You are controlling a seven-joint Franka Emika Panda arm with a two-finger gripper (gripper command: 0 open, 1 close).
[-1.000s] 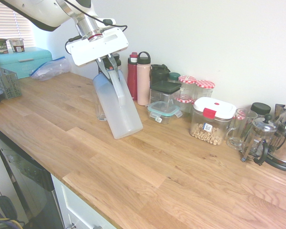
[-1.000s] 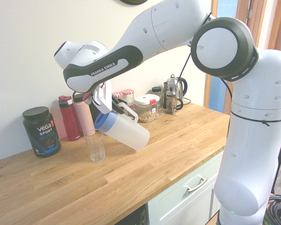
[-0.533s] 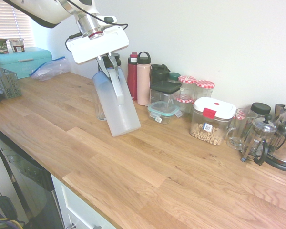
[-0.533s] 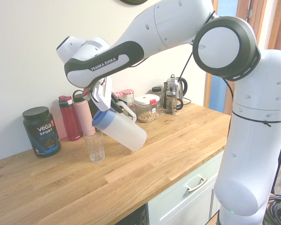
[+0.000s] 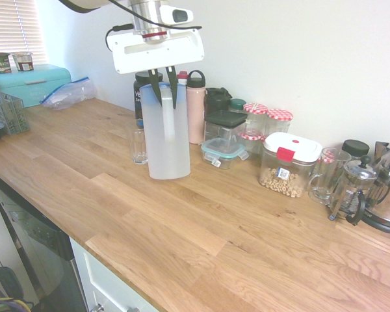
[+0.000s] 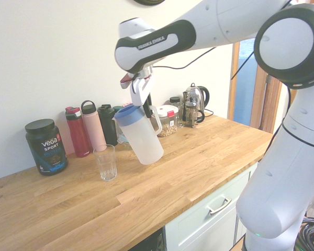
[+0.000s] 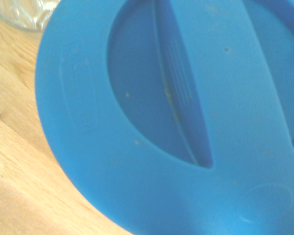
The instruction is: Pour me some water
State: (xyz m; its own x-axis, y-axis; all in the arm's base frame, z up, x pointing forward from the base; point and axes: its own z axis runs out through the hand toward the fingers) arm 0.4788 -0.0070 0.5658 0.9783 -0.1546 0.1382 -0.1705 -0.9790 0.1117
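Observation:
A translucent white pitcher (image 5: 164, 133) with a blue lid (image 6: 130, 115) hangs nearly upright, its base close to the wooden counter (image 5: 201, 234). My gripper (image 5: 164, 84) comes down from above and is shut on the pitcher's handle (image 6: 153, 117). A clear drinking glass (image 5: 139, 146) stands on the counter right beside the pitcher, on the side away from the handle (image 6: 105, 162). I cannot tell how much water is in either one. In the wrist view the blue lid (image 7: 176, 122) fills the picture, with the glass's rim (image 7: 29, 14) at one corner.
Along the wall stand a red bottle (image 5: 181, 104), a pink bottle (image 5: 195, 107), jars, a cereal container (image 5: 289, 162), a French press (image 5: 351, 188) and a black protein tub (image 6: 46, 146). A teal bread box (image 5: 32, 81) and a dish rack (image 5: 3, 110) sit at the far end.
The pitcher has swung back from a steep tilt over the glass to nearly upright, and the gripper has turned and shifted away from the glass with it.

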